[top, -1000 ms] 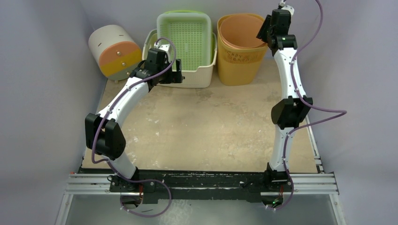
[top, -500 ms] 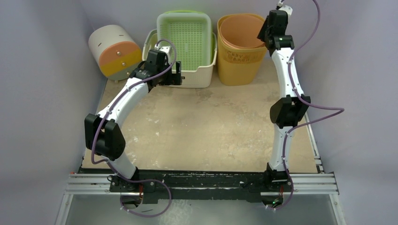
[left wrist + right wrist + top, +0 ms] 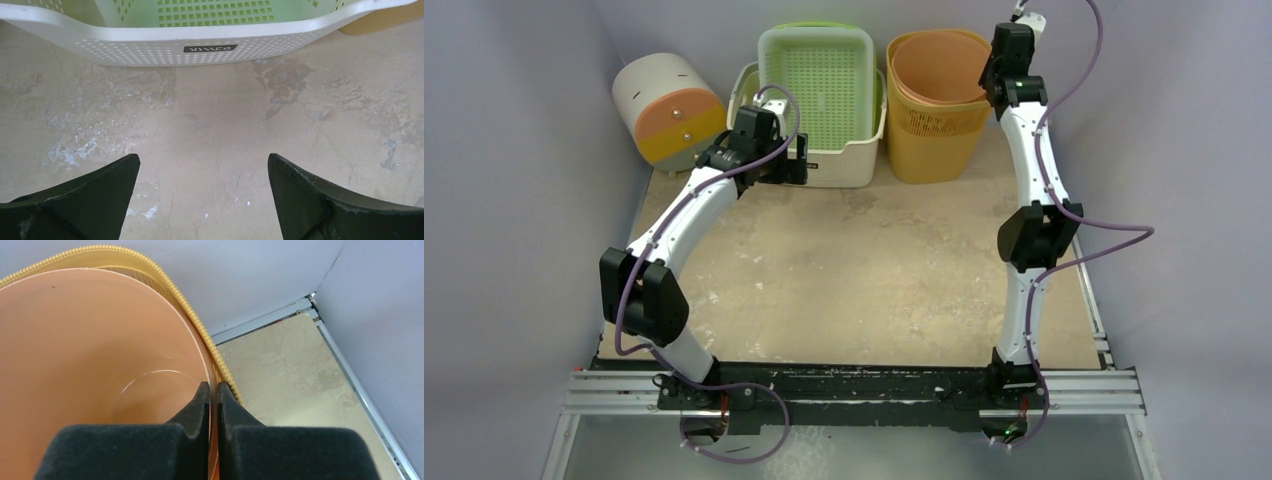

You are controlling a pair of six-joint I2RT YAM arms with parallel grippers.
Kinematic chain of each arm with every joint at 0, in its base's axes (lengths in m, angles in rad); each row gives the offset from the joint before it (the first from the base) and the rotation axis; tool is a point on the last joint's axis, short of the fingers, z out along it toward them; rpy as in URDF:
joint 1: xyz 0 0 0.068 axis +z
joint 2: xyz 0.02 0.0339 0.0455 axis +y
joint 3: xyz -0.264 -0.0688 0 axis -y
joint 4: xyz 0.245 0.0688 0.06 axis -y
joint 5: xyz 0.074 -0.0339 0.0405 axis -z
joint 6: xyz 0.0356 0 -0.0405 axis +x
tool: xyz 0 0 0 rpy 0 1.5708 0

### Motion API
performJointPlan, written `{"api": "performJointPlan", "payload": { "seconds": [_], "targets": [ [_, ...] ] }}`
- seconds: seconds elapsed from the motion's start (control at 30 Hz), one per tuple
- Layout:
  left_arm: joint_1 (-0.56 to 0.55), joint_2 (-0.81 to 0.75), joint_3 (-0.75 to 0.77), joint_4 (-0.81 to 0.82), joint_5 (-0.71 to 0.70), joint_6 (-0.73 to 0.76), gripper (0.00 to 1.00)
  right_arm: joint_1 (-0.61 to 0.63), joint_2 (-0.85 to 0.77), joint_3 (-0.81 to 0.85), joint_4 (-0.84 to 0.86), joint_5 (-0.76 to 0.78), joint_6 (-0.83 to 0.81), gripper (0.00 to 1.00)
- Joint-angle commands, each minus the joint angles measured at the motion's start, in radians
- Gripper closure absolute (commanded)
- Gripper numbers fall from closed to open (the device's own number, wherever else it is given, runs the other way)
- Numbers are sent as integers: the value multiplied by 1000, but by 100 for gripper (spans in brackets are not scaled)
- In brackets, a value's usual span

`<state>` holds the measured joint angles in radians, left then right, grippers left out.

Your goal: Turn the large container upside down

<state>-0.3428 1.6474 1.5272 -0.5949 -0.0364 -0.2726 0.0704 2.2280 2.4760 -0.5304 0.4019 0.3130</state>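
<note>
Here, container rim (image 3: pixel 169 309) within right tool (image 3: pixel 213 388).

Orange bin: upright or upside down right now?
Upright. The orange bin has its open mouth facing up, and the right wrist view looks down to its floor. The right gripper is shut on its rim.

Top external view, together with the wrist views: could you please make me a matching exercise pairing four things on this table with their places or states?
Things:
1. green perforated plastic tray
2. cream cylindrical drum with orange and yellow bands
3. left gripper
4. right gripper

Places or states:
A. shut on the rim of the peach round plastic bucket
B. open, facing the white perforated plastic basket
C. lying on its side, back left
D. nested in the white basket

Pairs: 1-D, 2-C, 3-B, 4-A.
</note>
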Motion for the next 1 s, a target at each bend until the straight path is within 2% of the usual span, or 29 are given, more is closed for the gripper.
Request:
{"api": "performJointPlan", "payload": {
  "seconds": [0.0, 0.23, 0.33, 0.63, 0.9, 0.97],
  "targets": [
    [-1, -30, 4, 9, -31, 29, 4, 11, 57, -24, -122, -5, -16, 100],
    [0, -15, 20, 2, -47, 37, 4, 11, -55, -30, -137, 51, -43, 100],
    [0, -15, 22, -2, -57, 39, 4, 11, -109, -27, -199, 33, -37, 100],
    [-1, -15, 17, 0, -50, 25, 4, 11, -294, -224, -260, -53, -21, 100],
    [0, -12, 25, 5, -38, 12, 4, 11, -256, -27, -359, -81, -13, 100],
    [0, -12, 24, 5, -37, 13, 4, 11, -261, -35, -371, -90, -16, 100]
  ]
}}
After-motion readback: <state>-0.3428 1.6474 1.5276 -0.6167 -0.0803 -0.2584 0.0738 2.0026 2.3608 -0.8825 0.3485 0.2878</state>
